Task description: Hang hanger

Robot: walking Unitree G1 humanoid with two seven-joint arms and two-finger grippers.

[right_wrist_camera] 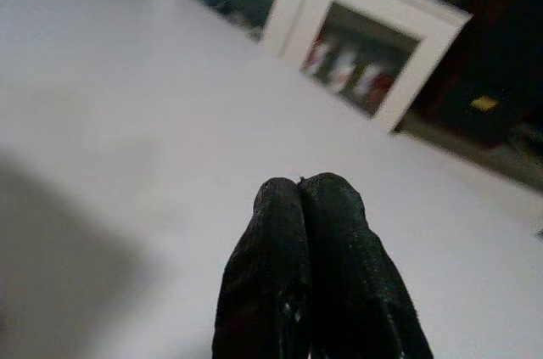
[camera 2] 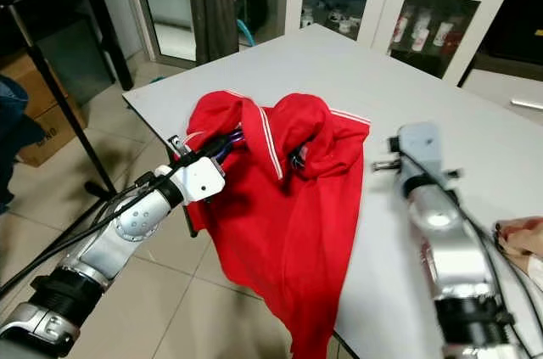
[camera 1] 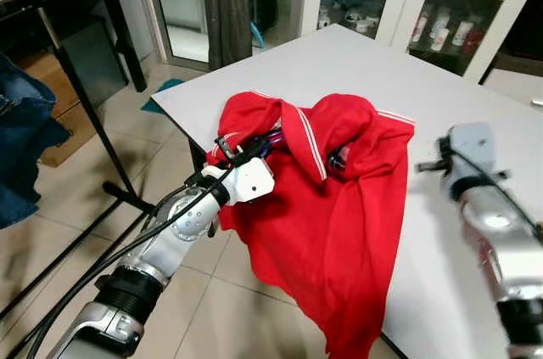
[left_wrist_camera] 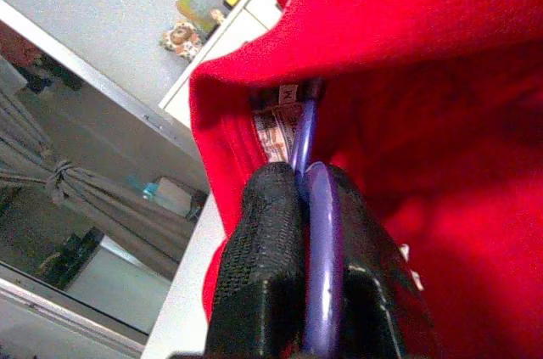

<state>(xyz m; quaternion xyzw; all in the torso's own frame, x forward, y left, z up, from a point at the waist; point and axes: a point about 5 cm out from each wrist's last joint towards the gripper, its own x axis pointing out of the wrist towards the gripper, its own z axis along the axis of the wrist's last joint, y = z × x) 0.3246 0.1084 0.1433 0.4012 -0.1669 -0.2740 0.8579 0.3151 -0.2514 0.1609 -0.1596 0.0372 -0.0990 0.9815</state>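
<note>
At the desk's near-left corner, the left claw is clamped on the purple hanger, whose long axis runs onward into the red shirt. Further right, the right claw, pinched empty, hovers over bare desk.

Silver arms; black-fingered left end effector

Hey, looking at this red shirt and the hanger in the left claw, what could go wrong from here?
1. The left claw pinches only the thin purple plastic hanger; it may twist or slip under the shirt's weight.
2. Much of the red shirt with white stripes hangs over the edge of the white table, so lifting could slide it off the hanger onto the floor.
</note>
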